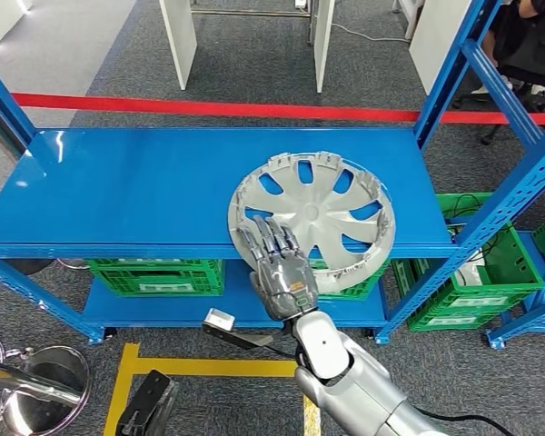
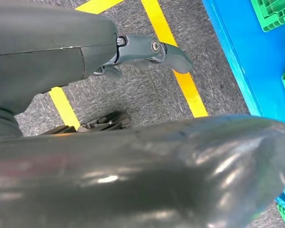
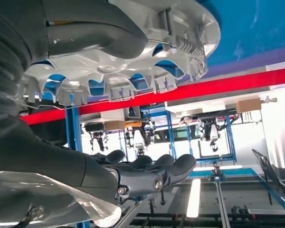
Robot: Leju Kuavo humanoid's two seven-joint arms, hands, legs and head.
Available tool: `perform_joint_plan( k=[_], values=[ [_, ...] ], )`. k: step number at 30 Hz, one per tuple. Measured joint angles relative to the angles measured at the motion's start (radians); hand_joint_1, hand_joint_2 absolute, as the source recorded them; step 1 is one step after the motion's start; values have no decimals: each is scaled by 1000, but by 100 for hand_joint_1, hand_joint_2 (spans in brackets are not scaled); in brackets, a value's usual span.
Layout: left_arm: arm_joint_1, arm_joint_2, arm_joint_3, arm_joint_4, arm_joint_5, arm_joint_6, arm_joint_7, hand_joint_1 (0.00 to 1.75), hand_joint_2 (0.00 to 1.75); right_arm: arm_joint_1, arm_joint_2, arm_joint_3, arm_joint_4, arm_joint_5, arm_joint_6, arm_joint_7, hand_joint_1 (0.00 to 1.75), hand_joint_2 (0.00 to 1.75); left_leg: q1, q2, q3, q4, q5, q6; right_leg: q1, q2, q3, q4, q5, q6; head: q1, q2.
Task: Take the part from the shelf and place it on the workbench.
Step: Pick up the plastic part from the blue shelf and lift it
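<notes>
One silver wheel cover overhangs the blue shelf front edge. The right hand (fingers spread, holding nothing) rests over its rim; open shelf lies leftward.

Head camera sits high on robot, looks forward and down at long blue metal shelf and grey carpet floor. Left wrist camera hangs low, very close behind its hand, looks down at floor and yellow tape line. Right wrist camera, turned over, sits very close above round silver plastic wheel cover. Head view shares that cover and shelf.
</notes>
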Motion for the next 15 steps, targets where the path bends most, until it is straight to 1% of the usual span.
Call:
perform_joint_plan(
  k=[11, 15],
  values=[
    [0, -2, 9, 9, -9, -9, 1, 0, 0, 14, -24, 1, -2, 5, -2, 1, 0, 175, 0, 0, 0, 0, 0, 0, 0, 0, 0, 0, 0, 0, 0, 0],
    [1, -6, 20, 10, -21, -16, 4, 0, 0, 17, -31, 1, -1, 18, -1, 12, 0, 175, 0, 0, 0, 0, 0, 0, 0, 0, 0, 0, 0, 0, 0, 0]
  ],
)
